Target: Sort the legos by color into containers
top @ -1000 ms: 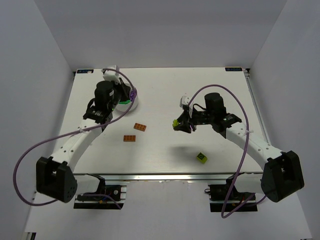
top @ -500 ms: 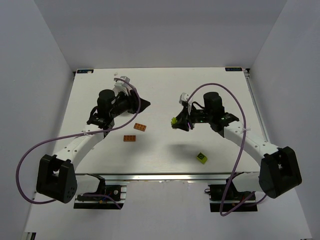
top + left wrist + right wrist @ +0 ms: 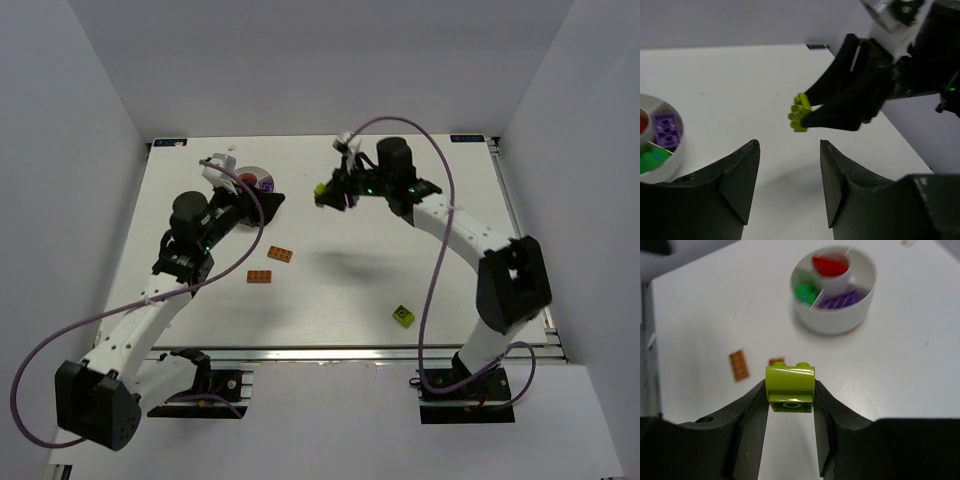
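Clamps the lime block (image 3: 790,385) in the right gripper (image 3: 790,399), jaws pressed onto its two sides, two studs showing along its far edge. Holds it in the air over the far part of the worktop (image 3: 330,320), to the right of the dish (image 3: 256,178) and apart from it. Spreads the jaws of the left gripper (image 3: 789,150) wide, gripping nothing and touching nothing, with the held block and the right gripper showing beyond the gap. Shows dividers in the round white dish and three filled compartments: a red piece (image 3: 830,265) in one, a green piece (image 3: 804,291) in the next, a purple brick (image 3: 840,300) in a third. Shows an orange plate (image 3: 281,254) and a second plate (image 3: 260,277) flat on the worktop, near each other but apart, nearer the arm bases than the dish. Shows a green cube (image 3: 403,315) alone near the front edge, well apart from both plates. Hides part of one plate behind the held block in the right wrist view.
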